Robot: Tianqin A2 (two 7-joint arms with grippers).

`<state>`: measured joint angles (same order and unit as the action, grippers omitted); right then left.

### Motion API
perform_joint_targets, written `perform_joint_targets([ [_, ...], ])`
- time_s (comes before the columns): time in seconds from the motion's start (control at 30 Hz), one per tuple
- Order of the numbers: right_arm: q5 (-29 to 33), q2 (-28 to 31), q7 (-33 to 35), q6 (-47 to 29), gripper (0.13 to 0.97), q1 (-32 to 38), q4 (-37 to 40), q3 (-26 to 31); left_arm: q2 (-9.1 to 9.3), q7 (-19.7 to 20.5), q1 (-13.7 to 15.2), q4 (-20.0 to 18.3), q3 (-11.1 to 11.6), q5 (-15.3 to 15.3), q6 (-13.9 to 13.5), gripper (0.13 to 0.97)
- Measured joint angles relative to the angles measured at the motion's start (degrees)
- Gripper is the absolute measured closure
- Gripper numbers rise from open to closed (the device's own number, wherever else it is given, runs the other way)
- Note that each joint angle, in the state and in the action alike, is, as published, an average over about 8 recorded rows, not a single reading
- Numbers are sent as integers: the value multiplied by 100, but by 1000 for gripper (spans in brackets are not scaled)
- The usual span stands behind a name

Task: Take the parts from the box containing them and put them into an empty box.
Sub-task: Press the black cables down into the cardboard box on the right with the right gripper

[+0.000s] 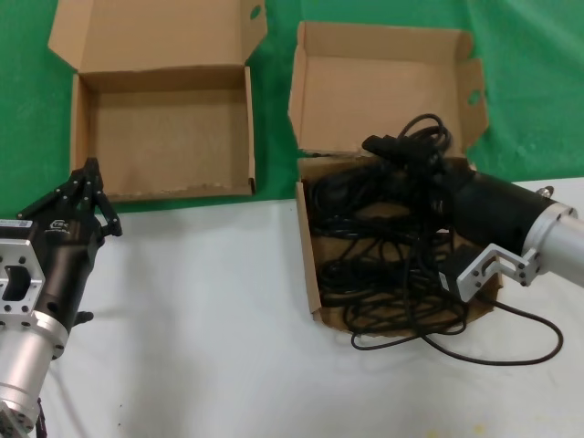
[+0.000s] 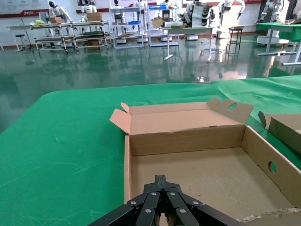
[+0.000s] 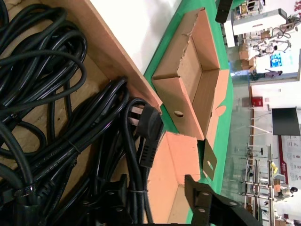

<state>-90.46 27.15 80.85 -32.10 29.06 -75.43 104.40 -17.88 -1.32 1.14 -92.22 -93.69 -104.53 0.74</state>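
The parts, a tangle of black power cords (image 1: 383, 237), fill the squarer box (image 1: 308, 255) at the right, whose lid (image 1: 383, 91) stands up with side flaps. My right gripper (image 1: 411, 164) is inside that box near its back, low among the cords. In the right wrist view it (image 3: 155, 181) is open, with a strand of cords (image 3: 47, 94) between its jaws and a plug (image 3: 150, 132) just ahead. The empty box (image 1: 80, 128) lies at the back left. My left gripper (image 1: 91, 178) is shut and empty at that box's front left corner, and the left wrist view (image 2: 161, 181) shows it over the tray (image 2: 202, 174).
One cord loops out of the full box onto the white table (image 1: 201, 301) at the front right (image 1: 511, 338). Green cloth (image 1: 274, 82) lies under and between the two boxes. The empty box also shows in the right wrist view (image 3: 188, 80).
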Motion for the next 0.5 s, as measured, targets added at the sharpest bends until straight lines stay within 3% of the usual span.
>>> perform_joint_targets([
  [0.17,34,7,-42,93,642,74,96,90,0,0,0,0,0,0,0,952],
  [0.5,175,94,-295,269,808,164,163,275,0,0,0,0,0,0,0,952],
])
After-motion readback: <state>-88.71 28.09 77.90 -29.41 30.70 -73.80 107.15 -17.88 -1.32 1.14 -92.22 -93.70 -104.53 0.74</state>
